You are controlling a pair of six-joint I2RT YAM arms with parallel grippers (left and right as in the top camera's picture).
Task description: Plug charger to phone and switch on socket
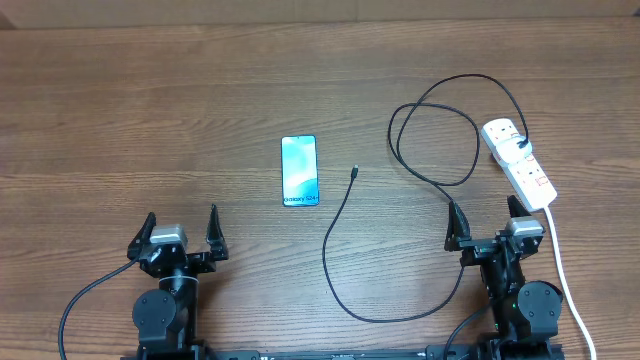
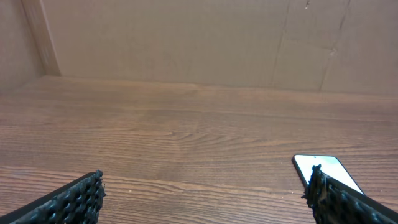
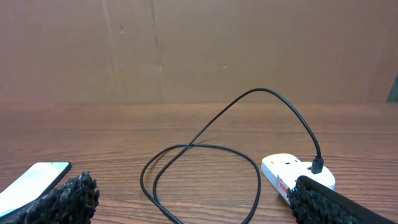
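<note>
Near the middle of the wooden tabletop (image 1: 150, 100), the phone (image 1: 299, 171) is lying flat with its blue-teal screen facing up and its long side running away from the robot. Just to its right, and apart from it, the small plug tip (image 1: 355, 172) of the charger (image 1: 325, 255) is resting on the wood. From that tip the thin black cable is trailing toward the near edge and bending right in front of the right arm. It is then climbing past that arm, looping over itself and arching round to the socket (image 1: 520, 165). Its black end (image 1: 522, 145) is sitting in a white plug adapter near the strip's far end. The socket is lying angled at the right side, its thick white cord (image 1: 566, 280) running from its near end down beside the right arm. The red switches are showing too small to tell their setting.

The left end effector (image 1: 181, 216) is hovering by the near edge, left of the phone and closer to the robot, with its fingers (image 2: 68, 202) spread wide and holding nothing. The left wrist view is catching the phone (image 2: 336, 169) just behind one finger. The right end effector (image 1: 484, 210) is also standing wide apart and empty, close to the socket's near end. The right wrist view is showing the charger (image 3: 205, 147) and the socket (image 3: 292, 169) ahead of it.
</note>
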